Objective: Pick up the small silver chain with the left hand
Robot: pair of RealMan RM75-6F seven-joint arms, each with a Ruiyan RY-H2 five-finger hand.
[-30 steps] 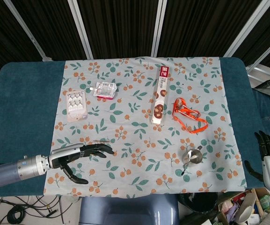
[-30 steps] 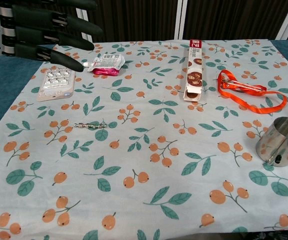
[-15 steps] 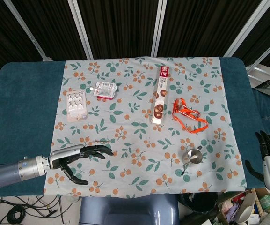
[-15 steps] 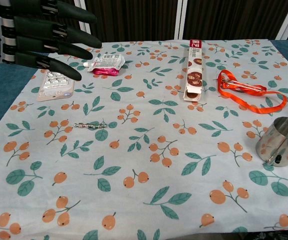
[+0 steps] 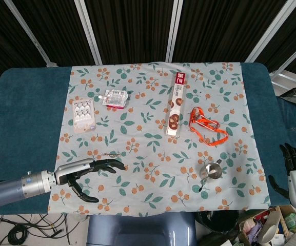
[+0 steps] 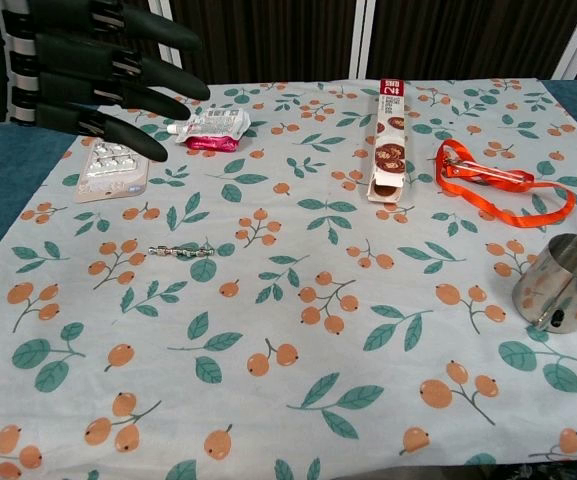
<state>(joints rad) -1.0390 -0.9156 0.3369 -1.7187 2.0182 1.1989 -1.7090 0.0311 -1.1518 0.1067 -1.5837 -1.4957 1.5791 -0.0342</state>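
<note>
The small silver chain (image 6: 181,250) lies stretched flat on the floral cloth (image 6: 298,290), left of centre; in the head view the chain (image 5: 113,154) is a thin line. My left hand (image 5: 89,170) hovers just in front of it, fingers spread and empty, thumb dropped low. In the chest view the left hand (image 6: 93,65) fills the upper left corner, above the cloth and clear of the chain. My right hand (image 5: 293,166) hangs off the table's right edge, its dark fingers open and holding nothing.
A blister pack (image 5: 83,115) and a pink pouch (image 5: 115,98) lie at the back left. A long snack box (image 5: 176,103), an orange lanyard (image 5: 207,127) and a steel cup (image 5: 211,171) occupy the right half. Blue table (image 5: 24,118) borders the cloth.
My left hand has drifted slightly toward the near edge and lower; in the chest view its fingers sit a little lower. The chain and the right hand stay put.
</note>
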